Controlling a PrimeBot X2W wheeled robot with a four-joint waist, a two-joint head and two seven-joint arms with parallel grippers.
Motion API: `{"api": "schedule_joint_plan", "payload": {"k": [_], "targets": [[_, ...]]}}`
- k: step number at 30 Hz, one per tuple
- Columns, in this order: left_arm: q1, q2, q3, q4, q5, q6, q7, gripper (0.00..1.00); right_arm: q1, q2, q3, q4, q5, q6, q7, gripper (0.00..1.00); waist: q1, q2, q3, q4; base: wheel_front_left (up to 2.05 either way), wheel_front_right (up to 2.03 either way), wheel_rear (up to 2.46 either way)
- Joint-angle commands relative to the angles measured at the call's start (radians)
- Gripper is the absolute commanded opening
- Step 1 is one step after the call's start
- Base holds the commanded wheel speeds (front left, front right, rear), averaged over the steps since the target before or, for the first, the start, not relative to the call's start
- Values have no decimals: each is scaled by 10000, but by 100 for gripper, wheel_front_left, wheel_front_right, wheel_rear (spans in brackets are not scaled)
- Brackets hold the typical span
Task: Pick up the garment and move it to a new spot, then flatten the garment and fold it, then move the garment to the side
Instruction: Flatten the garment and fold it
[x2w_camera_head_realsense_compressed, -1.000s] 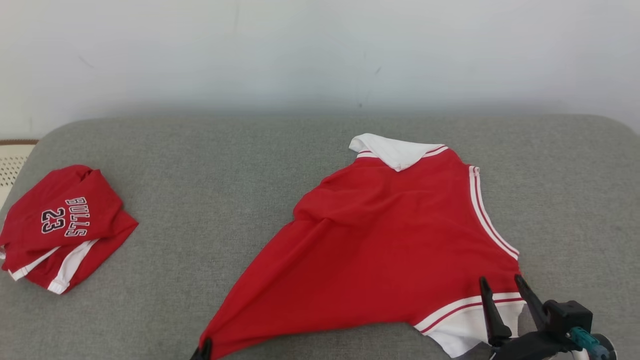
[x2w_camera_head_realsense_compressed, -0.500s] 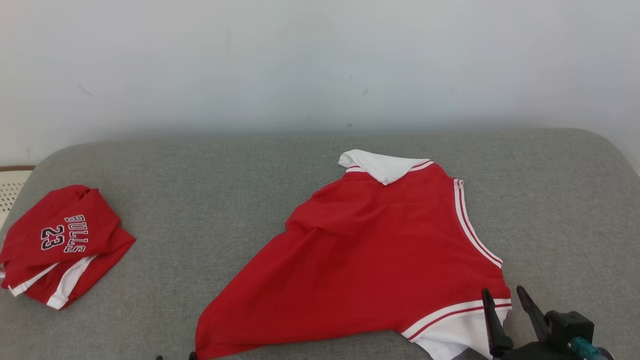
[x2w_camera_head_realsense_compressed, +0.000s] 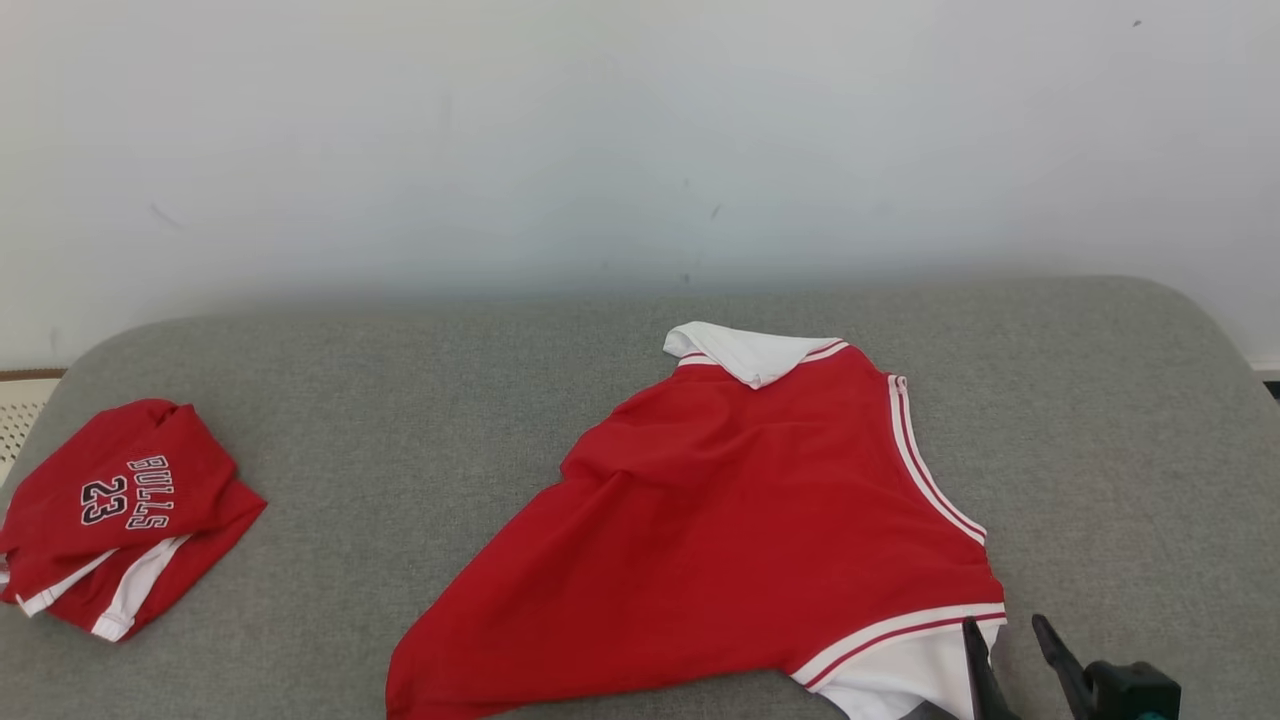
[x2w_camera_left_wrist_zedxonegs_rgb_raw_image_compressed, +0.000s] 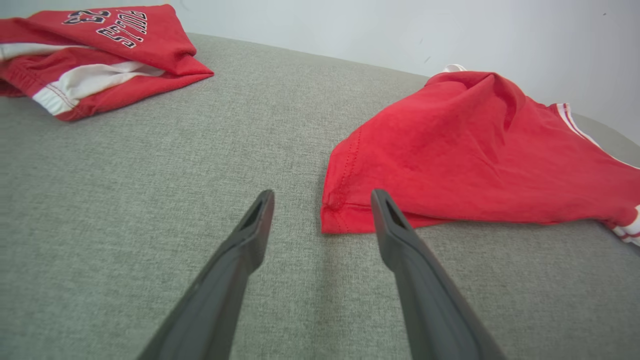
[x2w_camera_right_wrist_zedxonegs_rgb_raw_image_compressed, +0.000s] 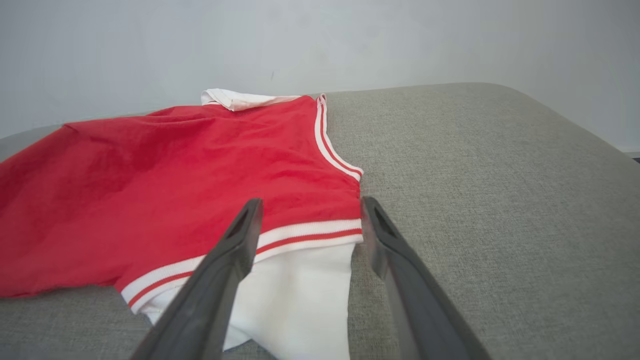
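The left hand (x2w_camera_left_wrist_zedxonegs_rgb_raw_image_compressed: 322, 197), wide open and empty like the right hand (x2w_camera_right_wrist_zedxonegs_rgb_raw_image_compressed: 310, 205), is aimed at the hem corner (x2w_camera_left_wrist_zedxonegs_rgb_raw_image_compressed: 342, 212) of the red jersey (x2w_camera_left_wrist_zedxonegs_rgb_raw_image_compressed: 475, 150), where such light, limp cloth is judged best pinched.

A garment (x2w_camera_head_realsense_compressed: 740, 540) is spread on a padded surface (x2w_camera_head_realsense_compressed: 400, 400) at centre right of the frame. A folded garment (x2w_camera_head_realsense_compressed: 120, 510) is laid at the far left, well apart. The right gripper (x2w_camera_head_realsense_compressed: 1003, 622) is placed at lower right, beside the spread garment's near corner.
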Motion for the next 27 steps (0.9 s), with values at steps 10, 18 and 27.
{"api": "schedule_joint_plan", "payload": {"k": [10,18,27], "targets": [[381,2,147,-882,636,360,-11,100,337,147,-154,-529,-378,-4,-5,100,1,0,-67,155,0,0,0],[446,3,299,-1303,950,599,-11,100,371,307,-318,-914,-590,-3,-5,100,1,0,-83,250,0,0,0],[409,2,274,-1308,832,608,-11,100,439,384,-372,-1074,-600,-4,-5,100,1,0,-69,253,0,0,0]]}}
